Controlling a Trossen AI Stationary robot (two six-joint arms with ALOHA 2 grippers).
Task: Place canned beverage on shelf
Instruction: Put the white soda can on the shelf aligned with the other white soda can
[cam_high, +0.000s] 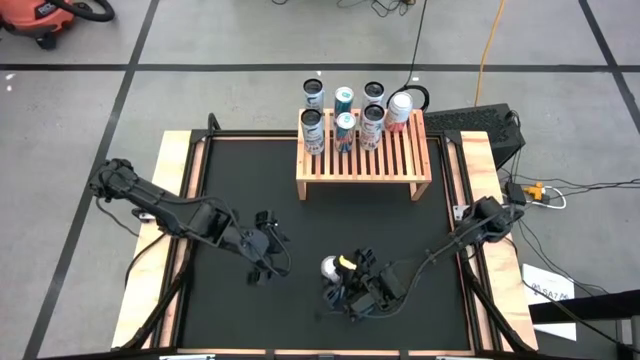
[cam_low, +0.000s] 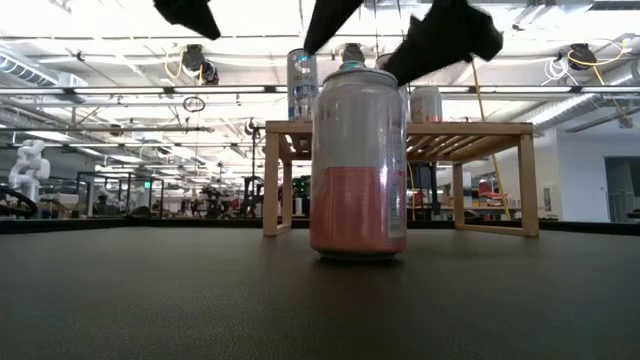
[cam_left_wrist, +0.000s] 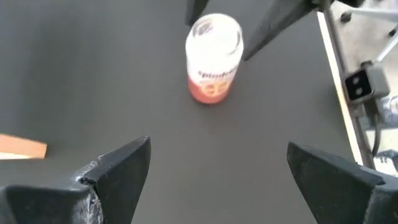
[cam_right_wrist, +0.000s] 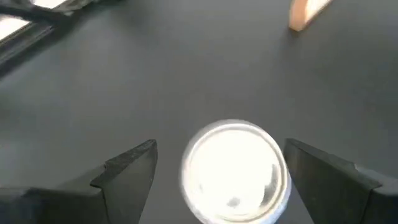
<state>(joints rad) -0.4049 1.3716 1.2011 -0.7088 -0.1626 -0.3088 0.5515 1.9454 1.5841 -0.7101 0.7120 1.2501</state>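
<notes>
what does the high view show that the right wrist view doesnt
Only the high view shows the shelf with its cans, the left gripper open beside the lone can, and the floor around the table. Only the right wrist view shows the right gripper open, its fingers on either side of that can's top. Both show the can upright on the black mat.

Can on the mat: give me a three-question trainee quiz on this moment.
1. True or false: the can stands upright on the mat.
2. Which end effector hangs over it: A left, B right?
3. Fill in: the other cans stand on the ____.

Key: 1 true. 2 B, fingers open and either side of the can's top. 3 shelf.
</notes>
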